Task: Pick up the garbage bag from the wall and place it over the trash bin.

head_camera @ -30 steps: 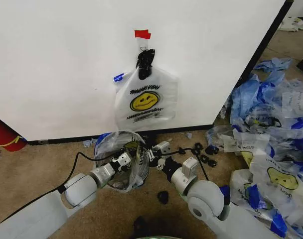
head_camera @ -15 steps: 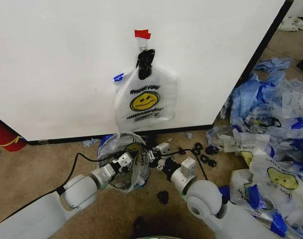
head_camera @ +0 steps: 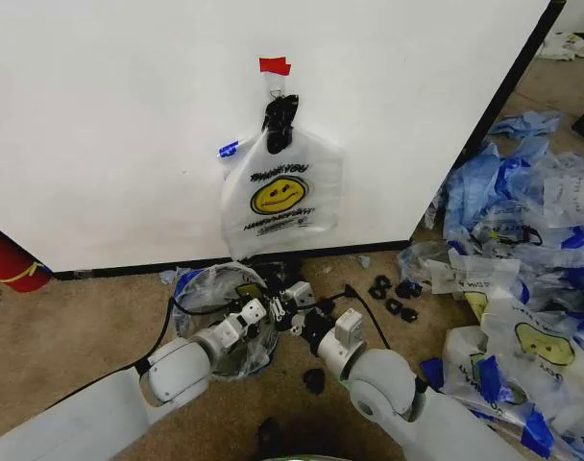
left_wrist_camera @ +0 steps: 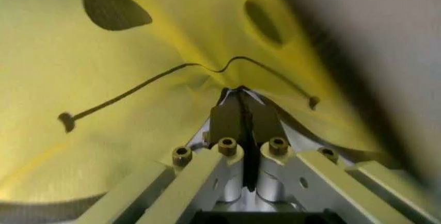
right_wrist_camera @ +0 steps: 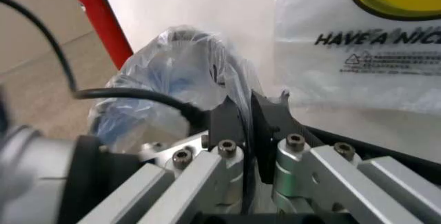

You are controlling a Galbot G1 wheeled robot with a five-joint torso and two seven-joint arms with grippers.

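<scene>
white rounded arms, black cables, silver screwed fingers (right_wrist_camera: pixel 227 126)

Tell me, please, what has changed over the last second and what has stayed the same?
Both grippers, left and right, each shut on the garbage bag, drew back toward the robot and slightly left, stretching it over the trash bin. The other smiley bag stayed hanging on the wall.

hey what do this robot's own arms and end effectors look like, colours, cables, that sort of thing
Both arms have smooth, rounded white shells with silver-grey cylindrical wrists. A black cable loops along the left arm to its wrist. The left end effector and right end effector have light metal finger links with hex bolts, ending in flat black pads.
</scene>
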